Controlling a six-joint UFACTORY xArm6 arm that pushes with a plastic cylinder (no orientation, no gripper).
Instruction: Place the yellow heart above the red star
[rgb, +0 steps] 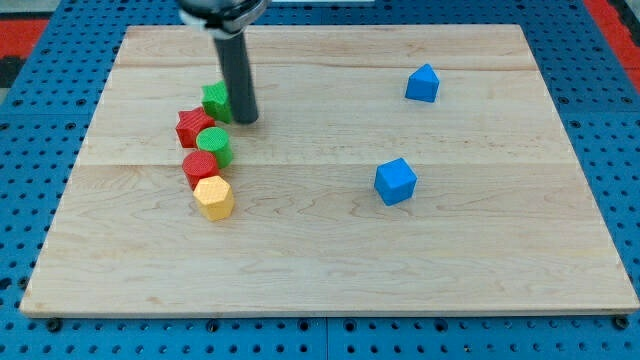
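Observation:
The red star (192, 126) lies on the left part of the wooden board (330, 250). A green block (215, 101) sits just above and right of it, and a round green block (214, 145) touches it at lower right. Below that are a red block (199, 168) and a yellow block (213, 197), a faceted piece whose heart shape I cannot make out. My tip (246, 120) rests on the board just right of the upper green block, right of the red star.
Two blue blocks lie on the right half: one (422, 84) near the view's top, one (395, 181) near the middle. Blue pegboard (600, 60) surrounds the board.

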